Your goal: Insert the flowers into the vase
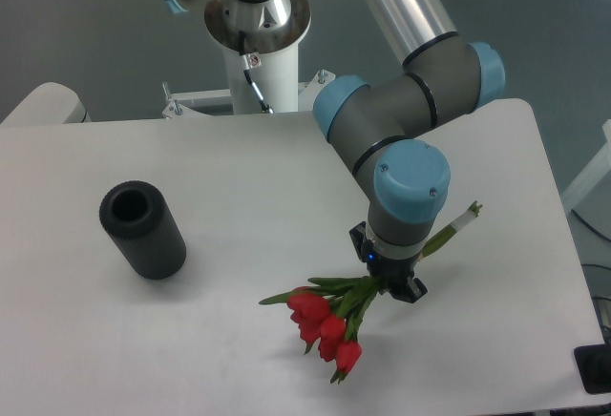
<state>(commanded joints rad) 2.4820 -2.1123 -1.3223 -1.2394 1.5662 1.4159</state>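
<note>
Camera view, looking down on a white table (286,177): one vase, one bunch of flowers, one arm. The vase (142,229) is a matte black cylinder with thick walls, standing at the left of the frame with its round top hole facing up — nothing is in it. The flowers (327,321) are low in the frame, right of centre, well apart from the vase. I can count about four red buds clearly; others may be tucked behind them, but they blur together. Green leaves fan out to the left above the buds, and the pale-green stems (456,226) run up and to the right, poking out past the arm's wrist.

The gripper (389,279) points down over the bunch, its dark fingers clamped on the stems just above the leaves, with the buds hanging toward the bottom edge of the frame. Whether the buds touch the table I cannot tell.

The arm (401,120) itself is grey with light-blue joint caps — three caps show near the wrist and elbow, and another at the top left of the frame. Its white base column (256,49) stands beyond the table's far edge, upper centre, with a small tag and a black cable on it; the tag is too small to read. A dark object (594,368) sits at the lower right corner. Between flowers and vase lies only open tabletop.
</note>
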